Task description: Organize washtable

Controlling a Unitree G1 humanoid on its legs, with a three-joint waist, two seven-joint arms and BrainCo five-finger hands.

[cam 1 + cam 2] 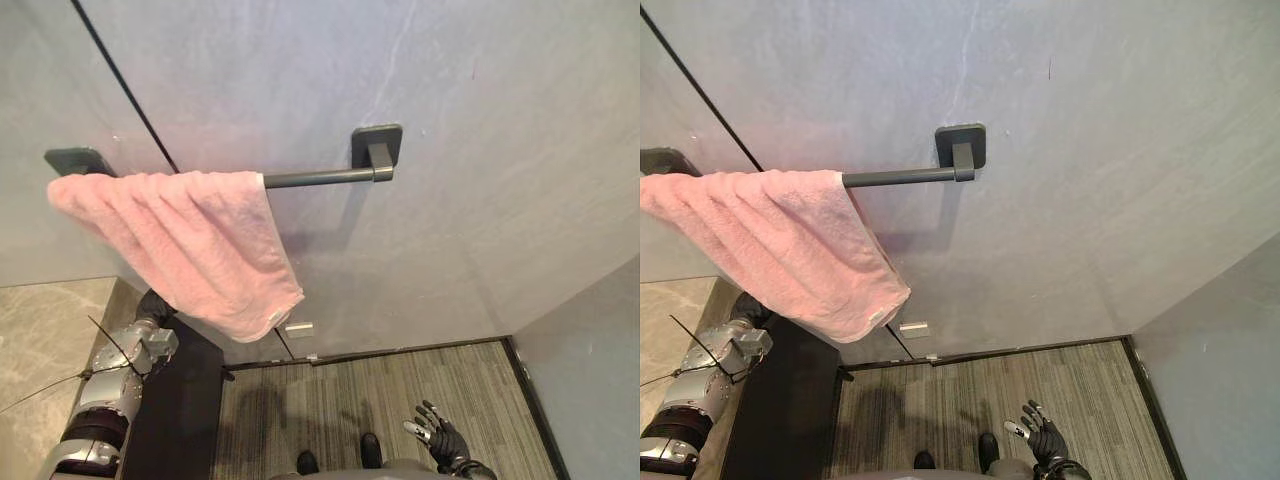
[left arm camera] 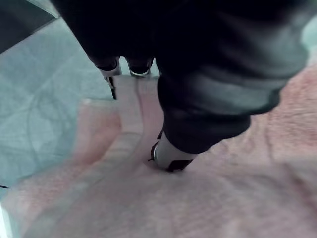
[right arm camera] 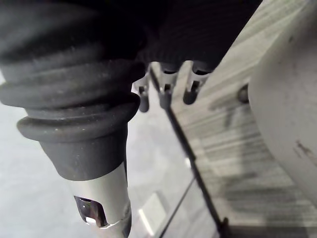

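On the dark metal wall rail [image 1: 320, 178], the pink fluffy towel [image 1: 190, 240] hangs, but bunched; smoothing seems left. The left hand [image 2: 168, 156] touches it, pinching or not unclear. The right hand [image 1: 440, 437] hangs spread.

A pink towel [image 1: 185, 245] hangs draped over a dark wall bar [image 1: 320, 178]. It sits creased at the bar's left end.

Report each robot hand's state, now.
Left robot hand: against the pink towel; state cannot be told.
Right robot hand: open, empty.
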